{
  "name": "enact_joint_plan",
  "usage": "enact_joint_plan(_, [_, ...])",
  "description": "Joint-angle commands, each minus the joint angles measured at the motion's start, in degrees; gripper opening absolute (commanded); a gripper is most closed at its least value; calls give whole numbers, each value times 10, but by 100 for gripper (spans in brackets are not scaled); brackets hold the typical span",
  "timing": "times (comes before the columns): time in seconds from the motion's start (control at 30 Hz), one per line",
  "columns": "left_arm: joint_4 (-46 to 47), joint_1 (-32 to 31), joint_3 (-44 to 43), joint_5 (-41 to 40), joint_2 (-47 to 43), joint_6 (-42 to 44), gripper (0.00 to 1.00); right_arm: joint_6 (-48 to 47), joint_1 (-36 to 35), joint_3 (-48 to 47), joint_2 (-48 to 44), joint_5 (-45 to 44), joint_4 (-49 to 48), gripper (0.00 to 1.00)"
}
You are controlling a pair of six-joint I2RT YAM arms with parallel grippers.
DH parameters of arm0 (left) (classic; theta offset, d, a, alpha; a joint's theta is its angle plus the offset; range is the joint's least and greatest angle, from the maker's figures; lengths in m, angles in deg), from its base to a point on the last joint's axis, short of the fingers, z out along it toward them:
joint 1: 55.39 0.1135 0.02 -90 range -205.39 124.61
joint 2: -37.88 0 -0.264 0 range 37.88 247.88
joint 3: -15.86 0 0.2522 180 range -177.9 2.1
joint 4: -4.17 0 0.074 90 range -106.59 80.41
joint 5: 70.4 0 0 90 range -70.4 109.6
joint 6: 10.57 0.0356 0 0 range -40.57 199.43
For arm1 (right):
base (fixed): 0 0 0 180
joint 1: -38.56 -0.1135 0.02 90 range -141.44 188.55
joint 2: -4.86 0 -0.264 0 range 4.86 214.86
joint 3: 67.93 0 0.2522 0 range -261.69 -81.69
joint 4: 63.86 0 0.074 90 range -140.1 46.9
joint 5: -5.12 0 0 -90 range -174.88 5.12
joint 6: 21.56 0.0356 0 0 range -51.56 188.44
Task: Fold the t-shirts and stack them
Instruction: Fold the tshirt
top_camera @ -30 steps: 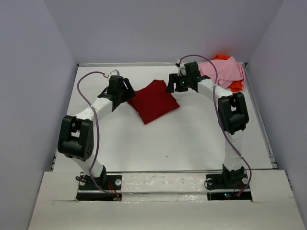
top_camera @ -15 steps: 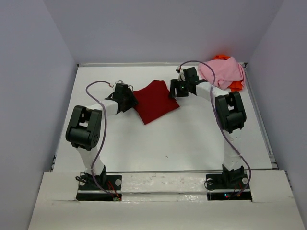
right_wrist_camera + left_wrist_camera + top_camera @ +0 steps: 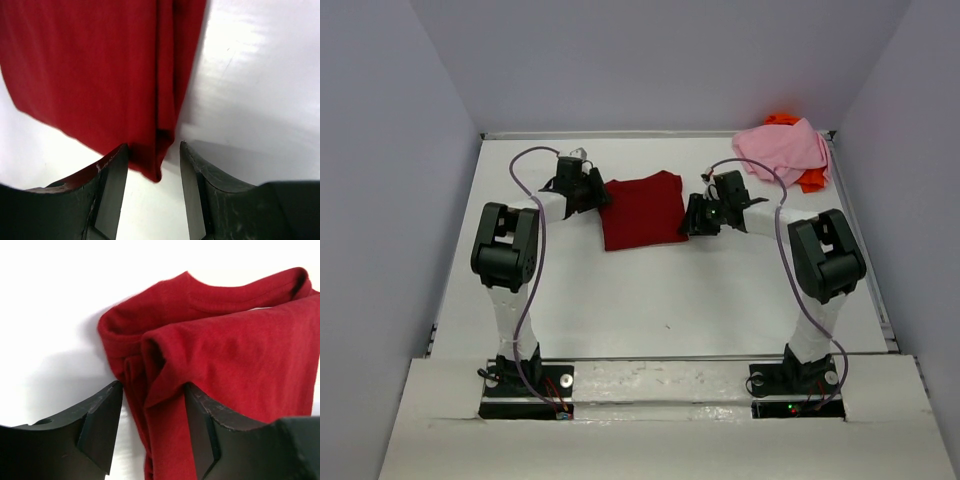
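Left end effector [image 3: 152, 390] astride rumpled t-shirt [image 3: 240, 355]

Open table [image 3: 670, 290] nearside of dark red t-shirt [image 3: 640, 210], pink t-shirt [image 3: 782, 150] and orange t-shirt [image 3: 812, 180] crowding far-right corner

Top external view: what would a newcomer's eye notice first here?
The folded dark red t-shirt lies at the centre of the table, with the left gripper at its left edge and the right gripper at its right edge, both open. In the far right corner, a crumpled light pink t-shirt lies over a bright orange t-shirt.
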Motion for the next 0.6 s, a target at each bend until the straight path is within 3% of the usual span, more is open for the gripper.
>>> enact_joint_plan(0.0, [1,2,-34,46,-1,51,66,26,-16,17,-45,3,-51,52])
enact_joint_plan(0.27, [-92,4,-115,66,-10,134,86,26,-16,-43,-103,-17,0,54])
enact_joint_plan(0.43, [-216,8,-168,28,-66,132,92,-52,-16,-181,-123,-117,130,74])
enact_joint_plan(0.47, [-230,8,-163,-10,-80,111,94,-76,-16,-208,-104,-130,145,79])
enact_joint_plan(0.57, [-247,8,-100,-82,-149,60,96,-108,-16,-278,-61,-133,169,80])
